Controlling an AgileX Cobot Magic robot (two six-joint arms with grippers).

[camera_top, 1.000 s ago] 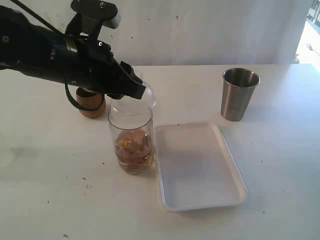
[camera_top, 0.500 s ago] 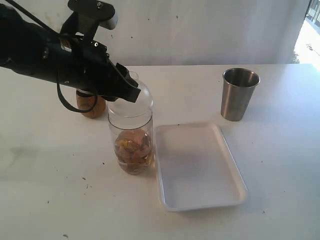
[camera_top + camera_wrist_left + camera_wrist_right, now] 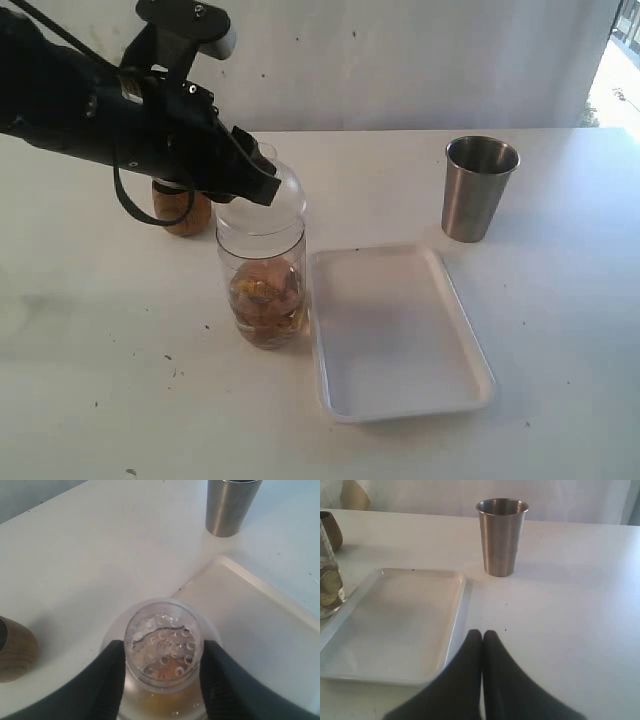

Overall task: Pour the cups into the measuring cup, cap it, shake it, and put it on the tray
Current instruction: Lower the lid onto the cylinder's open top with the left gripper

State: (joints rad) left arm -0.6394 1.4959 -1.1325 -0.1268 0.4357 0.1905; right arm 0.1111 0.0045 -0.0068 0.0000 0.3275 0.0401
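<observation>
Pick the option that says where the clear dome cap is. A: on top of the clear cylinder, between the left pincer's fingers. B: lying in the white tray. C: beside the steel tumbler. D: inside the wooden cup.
A: the cap sits atop the measuring cup, with the left pincer closed around its neck.

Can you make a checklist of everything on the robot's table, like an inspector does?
Surface: white table, a few dark specks.
Job's things: measuring cup holds brownish pieces, cap sits on top; wooden cup behind it; steel tumbler upright, far right; tray beside the measuring cup, nothing in it.
Clutter: nothing seen.
Claws: left claw grips the cap's neck; right claw shut, holding nothing.
Cables: black cable loops under the left arm.
Surroundings: white wall behind; bright opening at right.
</observation>
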